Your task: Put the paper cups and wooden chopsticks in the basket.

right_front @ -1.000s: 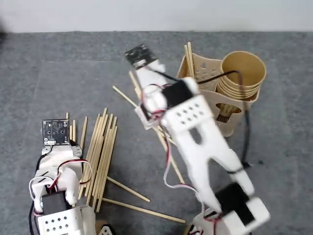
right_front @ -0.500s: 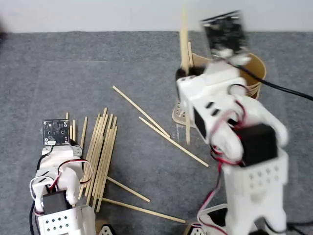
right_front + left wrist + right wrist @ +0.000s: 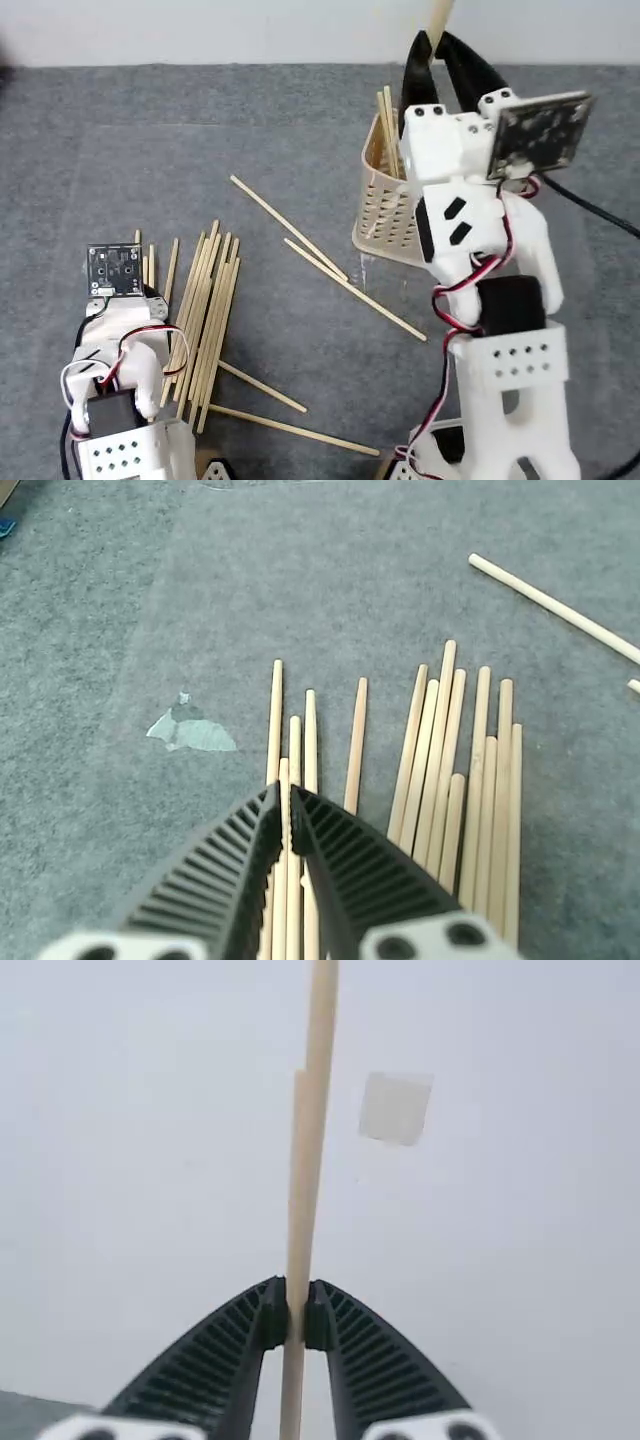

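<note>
Swung the right hand (image 3: 432, 42) up over the basket (image 3: 385, 215), clamped on one chopstick (image 3: 438, 14) pointing up. Had a few sticks (image 3: 386, 125) standing in the basket already. Left a big pile (image 3: 205, 300) and some loose ones (image 3: 350, 285) on the tabletop (image 3: 150, 150). Kept the left hand (image 3: 286, 805) squeezed together over the pile. Could not tell about the paper cups, hidden by the arm. Found no words to read.

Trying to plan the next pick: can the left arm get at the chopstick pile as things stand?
Likely yes. The left gripper hangs over the chopstick pile, nothing lies between them, and the right gripper, holding a chopstick, is away by the basket. The left jaws look shut, so must open first.
</note>
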Controlling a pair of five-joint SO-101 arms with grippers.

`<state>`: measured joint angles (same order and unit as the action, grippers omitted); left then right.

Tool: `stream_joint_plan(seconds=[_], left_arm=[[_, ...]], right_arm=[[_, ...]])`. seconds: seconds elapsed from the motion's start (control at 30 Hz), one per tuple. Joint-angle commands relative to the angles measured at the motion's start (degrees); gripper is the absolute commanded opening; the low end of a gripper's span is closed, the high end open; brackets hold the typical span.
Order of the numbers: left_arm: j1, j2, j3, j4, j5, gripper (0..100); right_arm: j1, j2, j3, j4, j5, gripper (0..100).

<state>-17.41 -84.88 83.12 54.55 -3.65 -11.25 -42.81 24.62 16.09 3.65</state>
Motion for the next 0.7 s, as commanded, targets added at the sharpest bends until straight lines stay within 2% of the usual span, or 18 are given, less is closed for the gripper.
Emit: stream_joint_plan(seconds=[0.0, 0.2, 0.37, 0.43, 0.5, 0.67], left_arm=[[-0.09, -1.14, -0.57, -1.32, -0.53, 1], [-0.09, -1.14, -0.57, -1.32, -0.53, 1], [-0.09, -1.14, -0.57, -1.32, -0.53, 1], [-0.09, -1.14, -0.57, -1.32, -0.53, 1], [0.0, -1.14, -0.48, -1.32, -0.53, 1], [0.0, -1.14, -0.57, -1.32, -0.53, 1]], right_arm=[[0.66, -0.04, 4.48, -6.64, 4.57, 0.8], [0.66, 0.48, 10.99, -7.25, 5.89, 1.7], [0.66, 0.4, 12.84, -7.25, 8.44, 13.5], [0.66, -0.31, 12.48, -7.08, 8.62, 12.9], [0.48, -1.36, 10.46, -2.95, 8.62, 10.6], [0.04, -4.44, 2.11, 17.98, 5.1, 5.0]])
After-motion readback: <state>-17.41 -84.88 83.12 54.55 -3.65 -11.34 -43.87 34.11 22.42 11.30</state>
